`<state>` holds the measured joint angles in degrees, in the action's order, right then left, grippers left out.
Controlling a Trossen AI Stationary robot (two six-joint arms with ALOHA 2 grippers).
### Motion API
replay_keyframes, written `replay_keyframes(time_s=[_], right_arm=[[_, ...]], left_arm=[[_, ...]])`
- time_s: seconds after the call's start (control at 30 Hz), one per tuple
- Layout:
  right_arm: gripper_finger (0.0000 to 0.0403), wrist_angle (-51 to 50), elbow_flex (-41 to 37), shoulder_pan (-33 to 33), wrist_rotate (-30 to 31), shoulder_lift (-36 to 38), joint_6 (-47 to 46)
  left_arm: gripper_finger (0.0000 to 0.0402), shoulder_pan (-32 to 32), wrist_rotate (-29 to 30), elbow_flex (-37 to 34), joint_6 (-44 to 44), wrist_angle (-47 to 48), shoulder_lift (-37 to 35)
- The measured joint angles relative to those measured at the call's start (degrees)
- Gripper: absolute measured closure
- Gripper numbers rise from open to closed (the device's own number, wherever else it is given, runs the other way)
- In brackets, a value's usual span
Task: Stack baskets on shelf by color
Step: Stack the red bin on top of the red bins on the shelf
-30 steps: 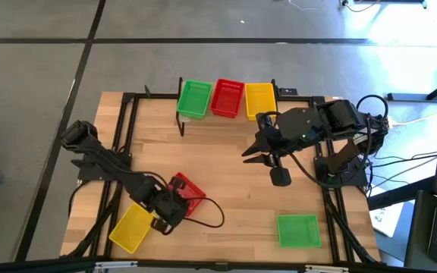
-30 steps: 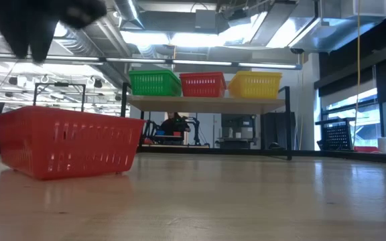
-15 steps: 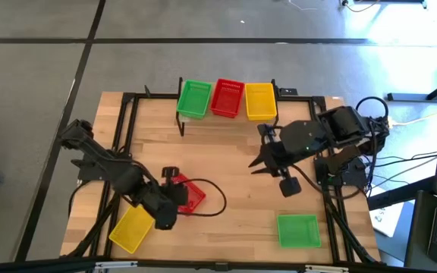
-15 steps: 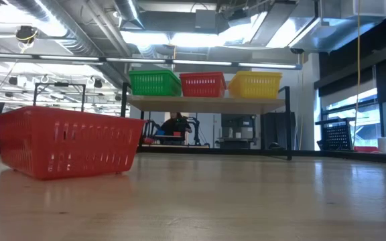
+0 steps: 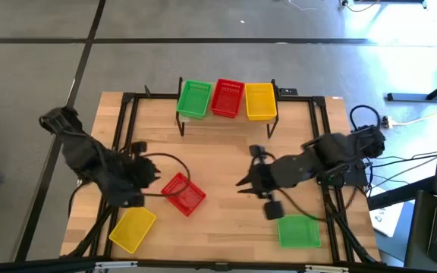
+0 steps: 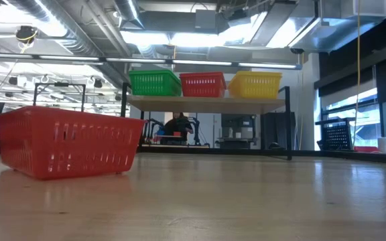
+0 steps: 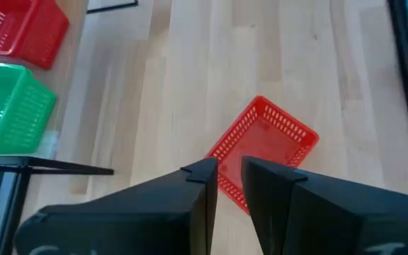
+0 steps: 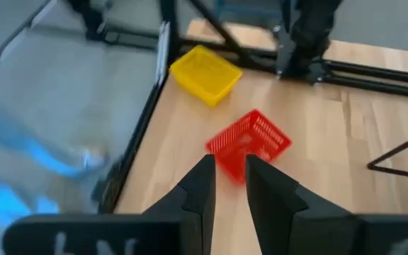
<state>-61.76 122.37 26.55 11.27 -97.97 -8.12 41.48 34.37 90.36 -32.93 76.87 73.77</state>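
From where I'm driving, the tabletop (image 5: pixel 226 152) fills most of the high view, light wood with a black frame round it. At the far edge sits the shelf (image 6: pixel 206 101), carrying a green basket (image 5: pixel 195 98), a red basket (image 5: pixel 227 97) and a yellow basket (image 5: pixel 260 100) side by side, green on the left and yellow on the right.

My left arm is off on the left side, and its left tool (image 5: pixel 133 168) hangs just left of a loose red basket (image 5: pixel 183 193) without touching it; in the left wrist view the fingers (image 7: pixel 202 185) sit close together with only a thin gap, gripping nothing.

The right tool (image 5: pixel 243 184) is near the middle, right of that red basket and apart from it, fingers (image 8: pixel 201 185) likewise nearly closed and empty.

Near edge: a loose yellow basket (image 5: pixel 132 228) on the left and a loose green basket (image 5: pixel 299 230) on the right.
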Motion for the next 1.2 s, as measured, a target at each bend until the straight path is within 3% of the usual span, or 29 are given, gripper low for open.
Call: replay_keyframes(time_s=[0.23,0.57,0.83,1.2], right_arm=[[0.0328,18.6,-12.9,-0.9,7.0,0.0,-12.2],[0.0328,27.5,-24.3,-3.0,9.7,0.1,-26.5],[0.0328,27.8,-27.2,-6.7,9.3,-0.3,-31.2],[0.0328,30.6,-27.2,-8.8,5.5,-5.1,-31.8]], left_arm=[[0.0344,3.7,0.1,-5.8,-1.5,-0.4,-9.6],[0.0344,4.3,0.5,-19.5,-5.9,-6.7,-23.9],[0.0344,4.3,1.0,-27.0,-6.2,-15.3,-30.3],[0.0344,4.3,2.5,-27.3,-6.0,-19.2,-31.0]])
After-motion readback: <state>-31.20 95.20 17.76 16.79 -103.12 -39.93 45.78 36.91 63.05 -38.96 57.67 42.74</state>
